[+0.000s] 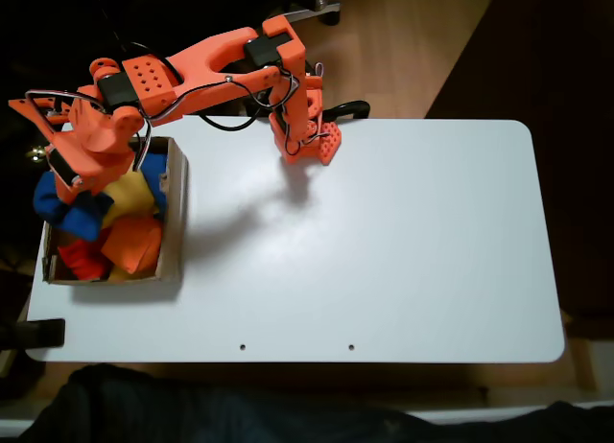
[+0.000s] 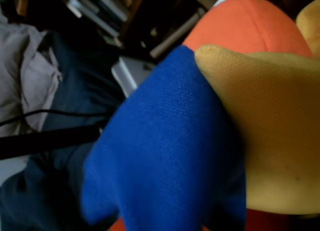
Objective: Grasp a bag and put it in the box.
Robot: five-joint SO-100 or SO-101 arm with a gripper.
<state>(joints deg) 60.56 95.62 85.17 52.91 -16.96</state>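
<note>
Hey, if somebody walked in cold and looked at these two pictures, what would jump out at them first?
Probably the bright orange arm reaching from its base at the table's far edge over to the left end in the fixed view, its gripper above the cardboard box. That box is piled with colour: the blue bag spilling over its left wall, a yellow bag, an orange bag. In the wrist view, blue fabric looms close beside yellow.

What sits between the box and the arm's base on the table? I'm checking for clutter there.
Nothing: in the fixed view, the stretch of white table between the box and the arm's base is bare apart from the arm's shadow.
</note>
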